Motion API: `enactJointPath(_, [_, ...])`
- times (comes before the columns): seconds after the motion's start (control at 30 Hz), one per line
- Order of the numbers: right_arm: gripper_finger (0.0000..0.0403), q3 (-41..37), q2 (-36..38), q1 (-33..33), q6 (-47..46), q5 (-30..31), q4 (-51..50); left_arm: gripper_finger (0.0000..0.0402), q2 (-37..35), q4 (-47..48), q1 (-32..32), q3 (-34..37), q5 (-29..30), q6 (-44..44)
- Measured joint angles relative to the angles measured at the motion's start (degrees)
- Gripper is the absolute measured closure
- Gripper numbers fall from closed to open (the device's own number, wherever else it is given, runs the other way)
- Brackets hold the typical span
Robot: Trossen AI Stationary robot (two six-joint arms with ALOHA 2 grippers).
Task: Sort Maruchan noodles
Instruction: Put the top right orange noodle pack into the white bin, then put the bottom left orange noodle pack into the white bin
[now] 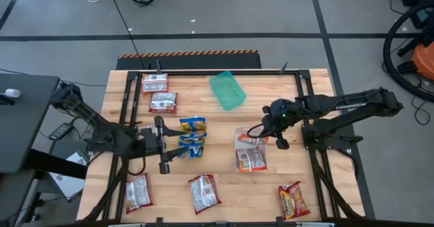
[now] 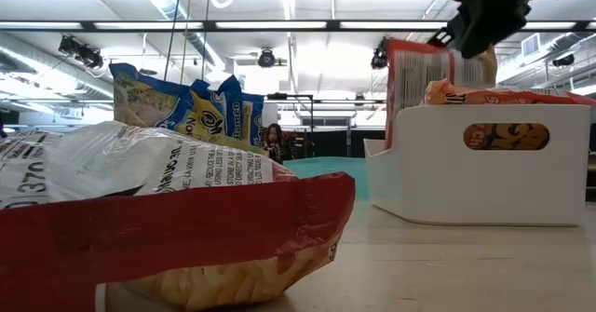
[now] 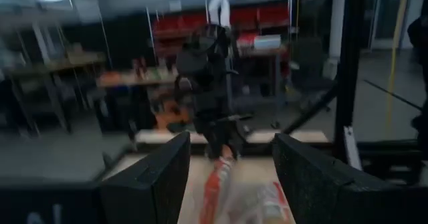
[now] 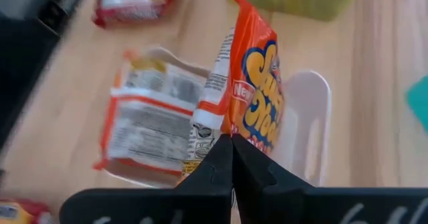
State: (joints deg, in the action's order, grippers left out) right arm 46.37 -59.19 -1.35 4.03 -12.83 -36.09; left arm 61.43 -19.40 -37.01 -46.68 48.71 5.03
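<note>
The right gripper is pinching an orange ramen packet by its edge – fingers squeezed tight together – and dangling it upright over the white tray at the table's centre-right. Another orange-and-white packet is already lying flat in that tray. The left gripper is sitting partly open with nothing in it, just left of the blue-and-yellow packets stacked mid-table. The green tray is lying tilted toward the far side. Silvery white-and-red packets are scattered around – two far left, two along the near edge – plus one orange-red packet near right.
</note>
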Motion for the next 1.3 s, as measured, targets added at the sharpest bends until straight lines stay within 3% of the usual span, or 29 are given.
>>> enactJointPath(0.2, [0.0387, 0.0, -3.8, 0.4, 4.8, 8.8, -0.4, 0.0185, 0.0, 31.7, 4.2, -9.4, -0.7, -21.6])
enactJointPath(0.4, [0.0342, 0.0, -6.7, 2.9, 7.1, 16.0, -0.4, 0.0184, 0.0, 59.1, 12.1, -10.7, -7.5, -46.4])
enactJointPath(0.5, [0.0309, 0.0, -6.8, 3.6, 8.8, 21.4, -0.3, 0.0184, 0.7, 68.5, 15.9, -10.4, -10.8, -50.6])
enactJointPath(0.67, [0.0261, 0.0, -5.5, 3.8, 9.6, 29.6, 0.2, 0.0184, 2.3, 75.0, 19.2, -10.2, -18.6, -50.9])
enactJointPath(0.8, [0.0238, 0.0, -4.0, 3.6, 9.4, 31.2, 0.5, 0.0188, 6.6, 76.2, 17.3, -10.2, -25.1, -50.5])
enactJointPath(1.0, [0.0226, 0.0, -1.8, 3.2, 5.3, 31.3, 1.0, 0.0189, 13.2, 85.7, 10.6, -10.2, -26.6, -51.2])
enactJointPath(1.13, [0.0226, 1.0, -0.8, 0.1, 2.0, 33.0, 1.4, 0.0189, 14.5, 88.7, 4.1, -10.2, -30.0, -58.6])
enactJointPath(1.3, [0.0227, 4.0, -1.3, -7.6, -2.2, 37.5, 2.6, 0.0189, 14.7, 91.0, -4.2, -8.0, -29.7, -69.8])
